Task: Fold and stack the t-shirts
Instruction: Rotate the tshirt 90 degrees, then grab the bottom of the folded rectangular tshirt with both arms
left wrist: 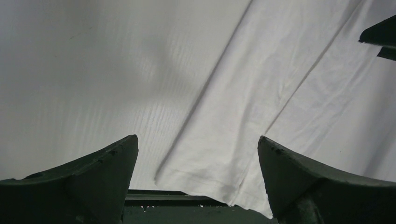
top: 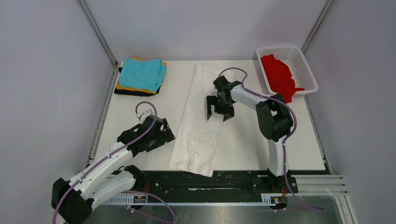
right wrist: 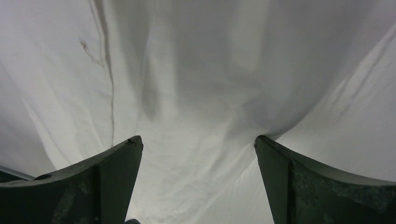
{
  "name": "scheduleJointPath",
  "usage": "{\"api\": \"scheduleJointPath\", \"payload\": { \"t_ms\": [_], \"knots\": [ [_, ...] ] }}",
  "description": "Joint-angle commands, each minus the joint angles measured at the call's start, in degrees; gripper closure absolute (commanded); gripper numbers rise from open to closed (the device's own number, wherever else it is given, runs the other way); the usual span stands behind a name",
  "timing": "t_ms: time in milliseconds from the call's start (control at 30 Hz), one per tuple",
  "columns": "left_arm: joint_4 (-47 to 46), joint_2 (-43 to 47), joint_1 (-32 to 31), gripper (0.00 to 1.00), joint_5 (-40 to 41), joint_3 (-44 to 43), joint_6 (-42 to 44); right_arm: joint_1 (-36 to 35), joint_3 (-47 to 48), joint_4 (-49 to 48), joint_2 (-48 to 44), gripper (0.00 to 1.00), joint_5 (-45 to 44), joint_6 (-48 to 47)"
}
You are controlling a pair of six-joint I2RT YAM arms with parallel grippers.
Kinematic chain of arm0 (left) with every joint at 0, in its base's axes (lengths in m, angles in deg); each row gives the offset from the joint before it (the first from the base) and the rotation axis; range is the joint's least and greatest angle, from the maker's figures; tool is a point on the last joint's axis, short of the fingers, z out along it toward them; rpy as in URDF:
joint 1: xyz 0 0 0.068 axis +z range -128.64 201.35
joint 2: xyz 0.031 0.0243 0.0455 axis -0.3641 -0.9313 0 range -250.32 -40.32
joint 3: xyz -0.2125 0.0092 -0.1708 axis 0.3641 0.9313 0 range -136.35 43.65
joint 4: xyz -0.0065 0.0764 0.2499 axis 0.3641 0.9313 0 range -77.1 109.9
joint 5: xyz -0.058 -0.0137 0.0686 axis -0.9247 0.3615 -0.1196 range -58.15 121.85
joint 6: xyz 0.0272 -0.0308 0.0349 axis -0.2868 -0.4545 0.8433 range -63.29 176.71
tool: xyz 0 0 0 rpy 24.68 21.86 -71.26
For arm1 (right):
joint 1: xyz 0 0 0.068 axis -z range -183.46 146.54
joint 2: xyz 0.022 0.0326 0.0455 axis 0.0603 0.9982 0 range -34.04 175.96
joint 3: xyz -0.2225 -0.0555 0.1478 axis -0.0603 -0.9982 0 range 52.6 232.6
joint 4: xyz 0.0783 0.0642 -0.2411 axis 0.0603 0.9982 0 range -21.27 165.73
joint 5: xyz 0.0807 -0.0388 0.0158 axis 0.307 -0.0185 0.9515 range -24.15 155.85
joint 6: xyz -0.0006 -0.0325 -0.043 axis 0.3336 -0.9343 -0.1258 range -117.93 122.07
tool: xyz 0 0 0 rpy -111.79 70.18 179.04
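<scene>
White t-shirt [top: 198, 130], folded lengthwise into a long narrow strip, lies down the middle of the table [top: 140, 105]. It runs from near the far edge to the near edge, where its wider end reaches the dark rail. Soft creases run along its length.

The right gripper [top: 218, 114] hangs over the shirt's right edge about halfway along. Its jaws are spread wide with nothing between them; the right wrist view shows only wrinkled white cloth below the fingers. The left gripper [left wrist: 197, 138] sits just beside the shirt's left edge toward the near end. Its jaws are also spread and hold nothing; its own view looks across the hem and the shirt's left side.

At the far left corner sits a folded pile: a teal t-shirt [top: 144, 73] on top, an orange t-shirt [top: 128, 87] showing under it and a black t-shirt [top: 123, 92] at the bottom. At the far right corner a white mesh basket [top: 306, 70] holds a crumpled red t-shirt [top: 278, 72], part of which spills over the basket's near rim.
</scene>
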Motion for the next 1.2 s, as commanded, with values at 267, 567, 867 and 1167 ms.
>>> {"api": "scheduleJointPath", "payload": {
  "t_ms": [267,567,867,1167],
  "knots": [
    [-15.8,-8.9,2.9,0.01,-20.0,1.9,8.7,9.8,16.4,5.9,7.7,0.01,0.6,-4.7],
    [-22.8,-11.2,-4.2,0.08,-24.9,7.8,5.9,9.8,-11.5,-12.1,-18.5,0.01,3.3,0.1],
    [-28.2,-14.3,-8.7,0.36,-22.2,12.1,2.6,2.3,-42.1,-20.6,-38.2,0.01,9.0,10.5],
    [-30.7,-16.7,-10.5,0.59,-19.2,14.1,0.8,-5.3,-55.2,-18.1,-47.9,0.10,10.6,16.5]
  ]
}}
